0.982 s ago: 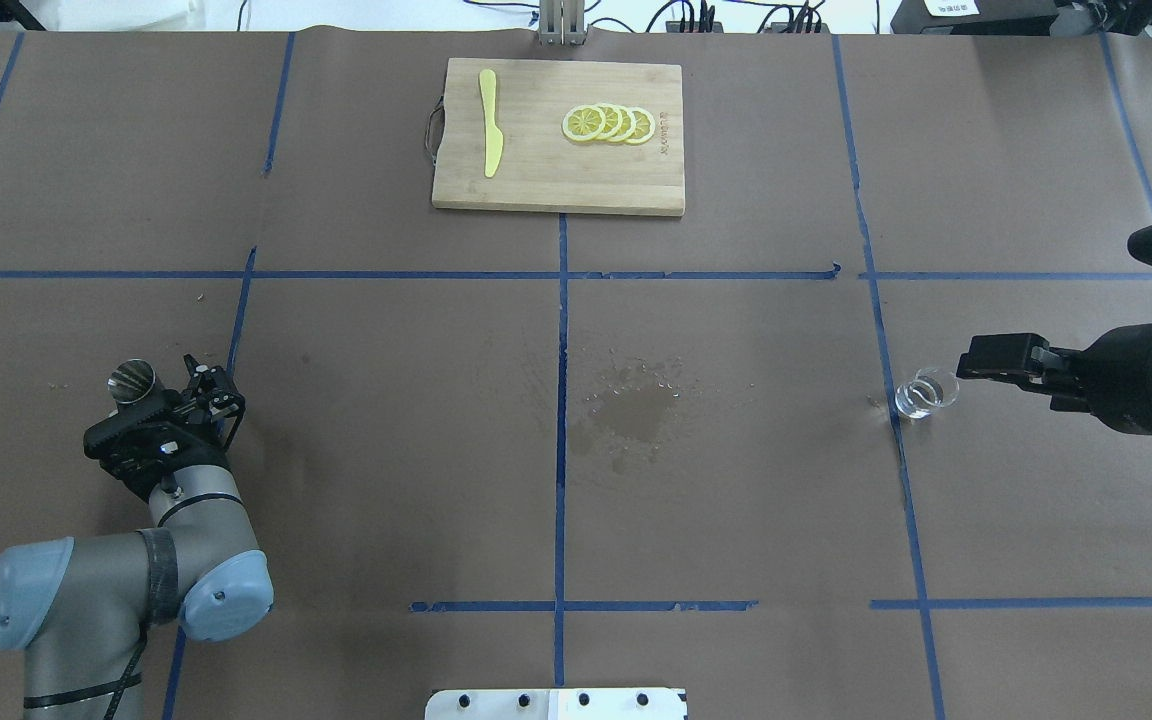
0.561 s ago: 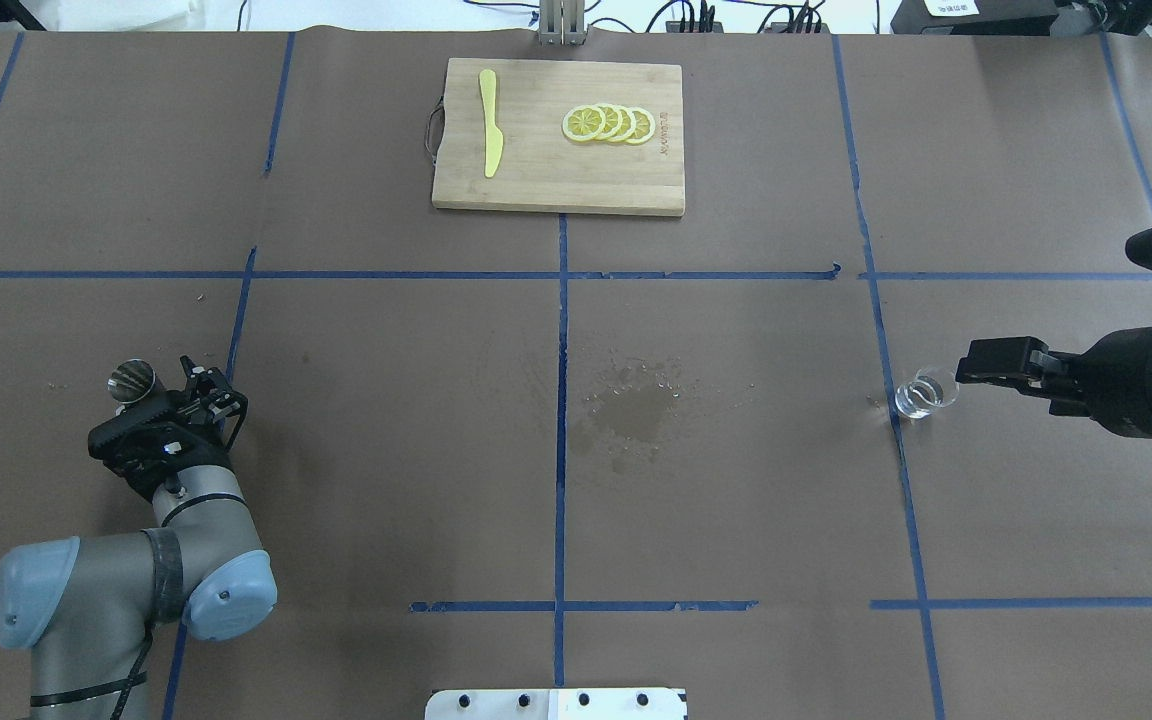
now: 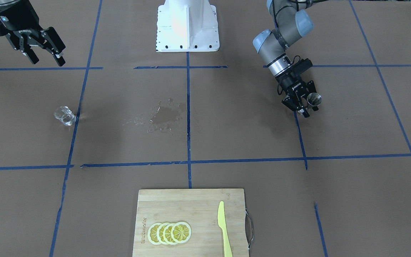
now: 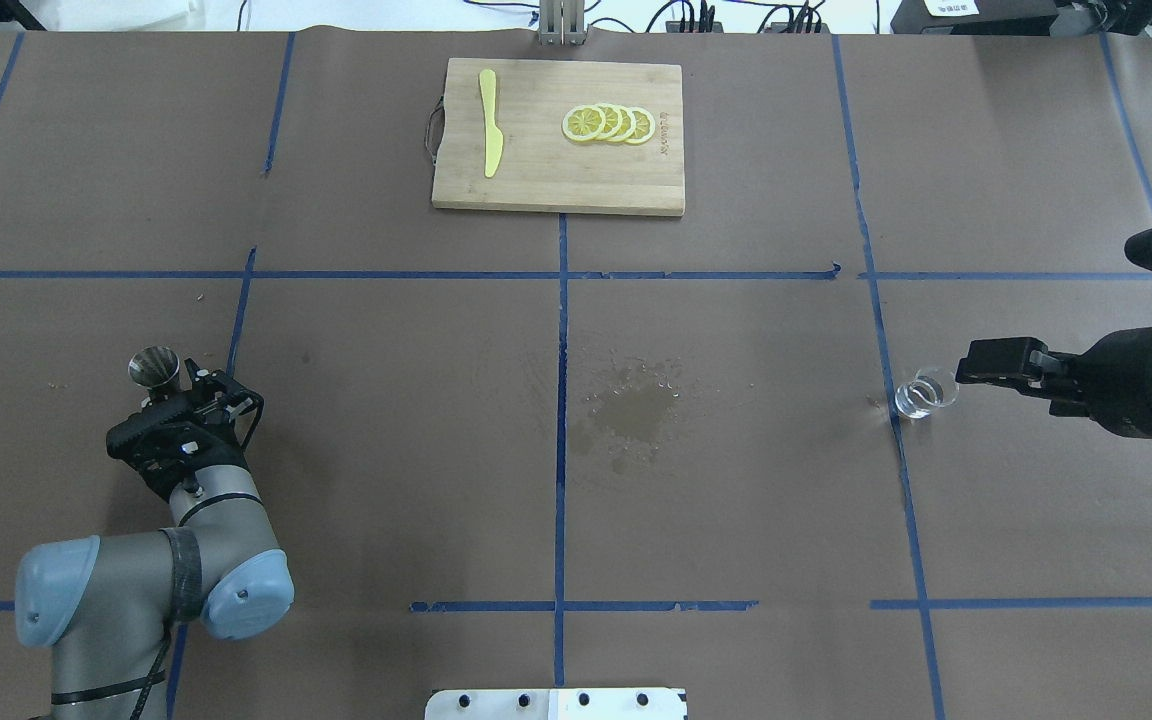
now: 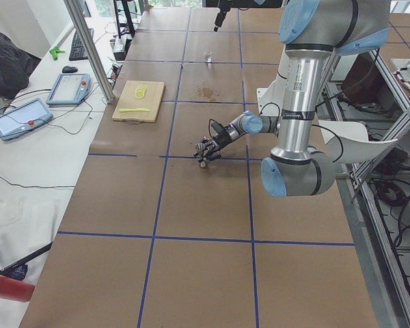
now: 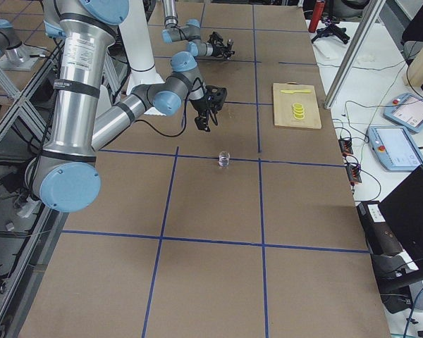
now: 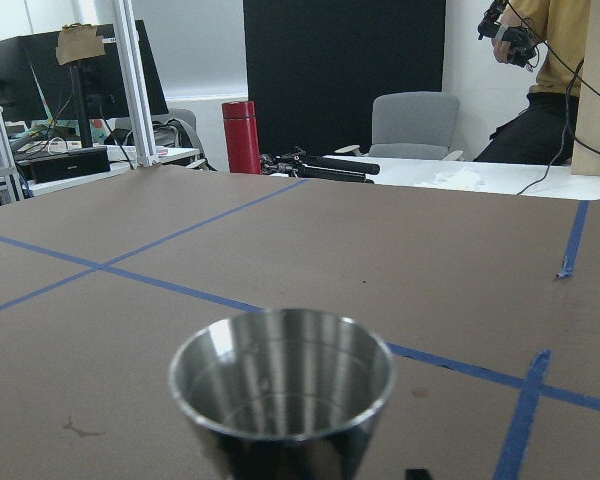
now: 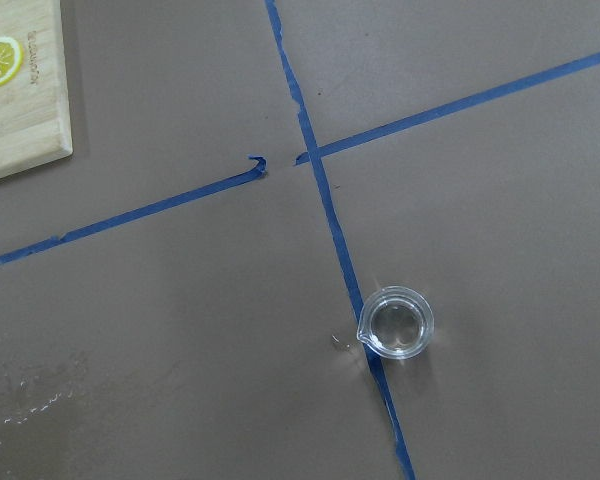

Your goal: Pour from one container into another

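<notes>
ROBOTIQ on right gripper (image 3: 47,60), left gripper (image 3: 298,109)

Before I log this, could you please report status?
Left gripper closing on jigger. Right gripper open, clear of glass tumbler. Wet patch mid-table.

shiny steel jigger (image 7: 282,385), clear glass tumbler (image 8: 396,324), matt brown paper table cover (image 4: 386,450), pale wooden board (image 4: 536,175)

Left arm (image 4: 166,570) is folded close to its base, with the wrist angled low and forward over the table. Left gripper (image 3: 300,107) is closing on the jigger (image 3: 314,99). Right arm (image 4: 1151,380) reaches in level and raised. Right gripper (image 3: 45,57) points downward, jaws spread wide apart.
</notes>
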